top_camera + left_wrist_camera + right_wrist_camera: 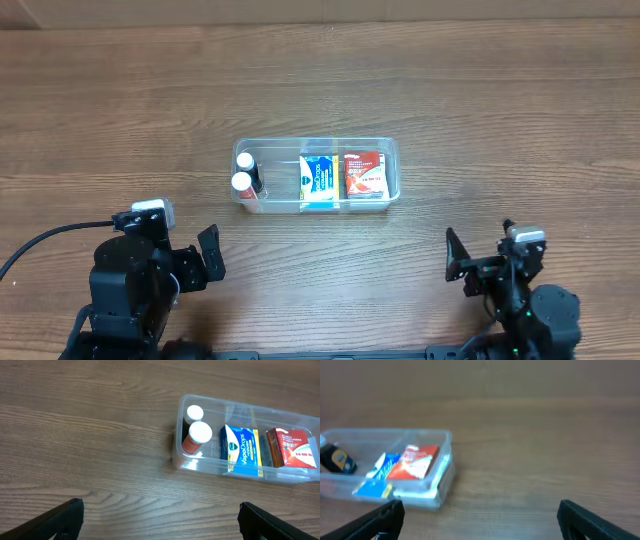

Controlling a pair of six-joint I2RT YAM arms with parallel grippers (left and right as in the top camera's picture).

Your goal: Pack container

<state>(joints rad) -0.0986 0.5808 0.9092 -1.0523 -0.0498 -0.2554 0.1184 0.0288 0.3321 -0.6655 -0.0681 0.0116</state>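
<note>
The clear plastic container point(392, 150) stands at the table's middle. Inside it are two white-capped bottles point(243, 182) at the left end, a blue and white packet point(318, 181) in the middle and a red packet point(365, 175) at the right. The left wrist view shows the container point(186, 462), the bottles point(200, 433), the blue packet point(241, 448) and the red packet point(292, 448). The right wrist view shows the container point(445, 467) at the left. My left gripper point(208, 252) is open and empty near the front left. My right gripper point(458, 257) is open and empty near the front right.
The wooden table point(500, 110) runs on all sides of the container. A black cable point(50, 238) runs off the left arm toward the left edge.
</note>
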